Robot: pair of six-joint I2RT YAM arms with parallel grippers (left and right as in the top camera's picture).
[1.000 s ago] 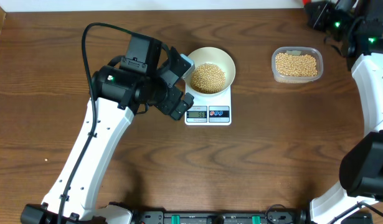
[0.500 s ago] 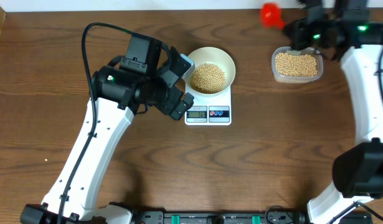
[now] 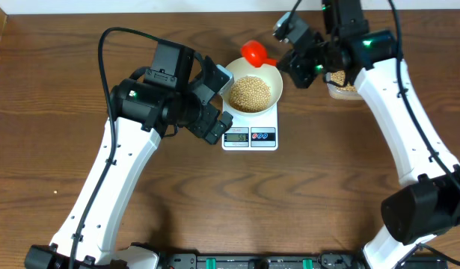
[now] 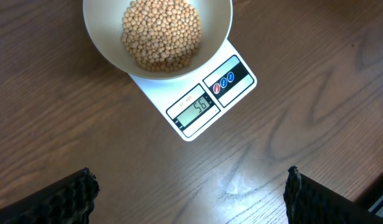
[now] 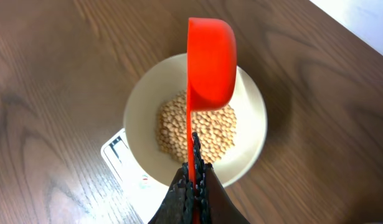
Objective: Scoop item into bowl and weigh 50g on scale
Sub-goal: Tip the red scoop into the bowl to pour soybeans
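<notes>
Beans (image 3: 249, 93) in the bowl (image 3: 273, 75) on the scale (image 3: 250, 137) now sit under the red scoop (image 3: 253, 52), swung over from the tub (image 3: 340, 91) by my right jaws, which are clamped on its handle. Its long axis points away from them. My left jaws gape wide beside the scale.

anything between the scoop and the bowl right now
Nothing visible. The scoop in the right hand hangs over the bowl, open air between them. The open left hand sits beside the bowl, clear of that path.
</notes>
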